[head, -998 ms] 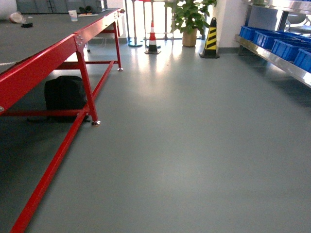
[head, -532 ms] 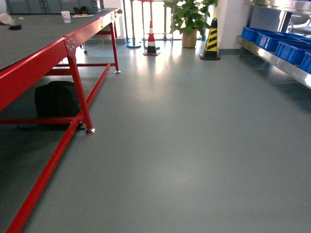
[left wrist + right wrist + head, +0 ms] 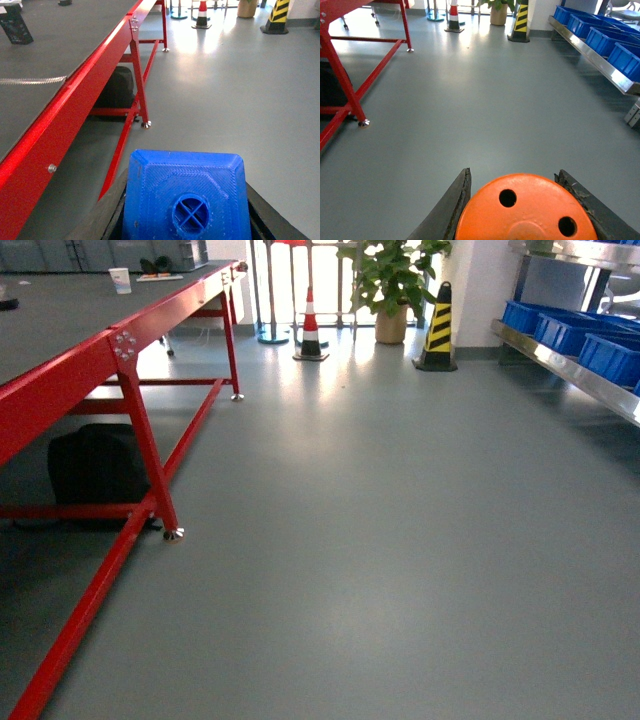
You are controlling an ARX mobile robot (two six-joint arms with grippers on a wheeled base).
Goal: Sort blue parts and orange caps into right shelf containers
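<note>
Cargo is aboard on both arms, which puts the job at its carrying stage rather than its sorting stage. Nearest, in the left wrist view, the left gripper (image 3: 186,220) has its dark jaws closed against the two sides of a blue part (image 3: 186,197), whose angled faces and round top hole fill the bottom of that view. In the right wrist view the right gripper (image 3: 520,215) likewise clamps an orange cap (image 3: 526,209), flat holed top towards the camera, a black jaw tight on either side. Neither arm shows in the head view, so both seem held low and close to the base.

Beyond them lies bare grey floor (image 3: 380,540). On the left, the red-framed table (image 3: 70,380) runs from near to far, with a black bag (image 3: 95,465) beneath it. Farther off on the right, the right shelf containers (image 3: 570,330) sit in a row on a steel shelf (image 3: 565,370), well apart from both grippers. At the far end stand a striped cone (image 3: 311,325), a yellow-and-black post (image 3: 438,330) and a potted plant (image 3: 393,285).

Picking up looks done for this pair; still to come, I judge, are the drive over to the shelf and dropping each piece into a crate. Whether any crates already hold parts cannot be told from here.
</note>
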